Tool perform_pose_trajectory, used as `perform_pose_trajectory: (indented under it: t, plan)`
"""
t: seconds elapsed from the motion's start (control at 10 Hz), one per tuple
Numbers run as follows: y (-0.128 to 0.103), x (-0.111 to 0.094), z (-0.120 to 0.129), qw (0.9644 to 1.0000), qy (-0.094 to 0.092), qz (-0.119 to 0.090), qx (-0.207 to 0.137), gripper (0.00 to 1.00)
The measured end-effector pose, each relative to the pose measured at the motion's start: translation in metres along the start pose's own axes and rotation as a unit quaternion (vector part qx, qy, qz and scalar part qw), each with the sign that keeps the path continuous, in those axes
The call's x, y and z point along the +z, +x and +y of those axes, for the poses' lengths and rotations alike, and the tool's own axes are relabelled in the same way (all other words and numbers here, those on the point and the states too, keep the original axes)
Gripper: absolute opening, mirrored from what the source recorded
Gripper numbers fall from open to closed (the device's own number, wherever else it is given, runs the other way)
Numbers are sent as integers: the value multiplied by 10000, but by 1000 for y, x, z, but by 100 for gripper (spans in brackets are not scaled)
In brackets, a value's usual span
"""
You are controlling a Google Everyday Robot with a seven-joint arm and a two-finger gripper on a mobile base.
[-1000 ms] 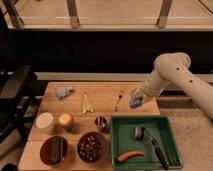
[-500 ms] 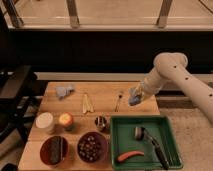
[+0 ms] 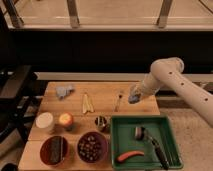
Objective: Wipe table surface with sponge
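Observation:
My gripper [image 3: 134, 96] is at the right back part of the wooden table [image 3: 105, 90], well above the surface near its right edge. It is shut on a blue-grey sponge [image 3: 133, 97] that is clear of the wood. The white arm [image 3: 167, 75] reaches in from the right. A second blue-grey crumpled thing [image 3: 64, 90] lies at the table's back left.
A yellow item [image 3: 87, 102] and a thin utensil [image 3: 119, 100] lie mid-table. A white cup [image 3: 45, 121], an orange fruit [image 3: 66, 120], a small metal cup [image 3: 101, 122] and two dark bowls [image 3: 54, 149] stand in front. A green tray [image 3: 170, 145] holds a brush and a red item. A dark chair [image 3: 15, 90] stands left.
The arm's upper link has shifted slightly left. The gripper with the sponge has stayed almost in the same spot.

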Motion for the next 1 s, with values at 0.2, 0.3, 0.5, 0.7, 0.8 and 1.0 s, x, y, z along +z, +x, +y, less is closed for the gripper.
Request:
perform_pose_trajectory:
  t: [0.2, 0.3, 0.5, 0.7, 0.8, 1.0]
  plan:
    - [14, 19, 2, 10000, 3, -15, -40, 0]
    - [17, 28, 3, 10000, -28, -55, -51, 0]
    - [24, 46, 9, 9999, -72, -151, 10, 0]
    - [31, 67, 18, 9996, -49, -248, 104, 0]
    - [34, 77, 21, 9995, -22, -302, 127, 0]
    - [37, 93, 22, 9985, 40, -495, 216, 0]
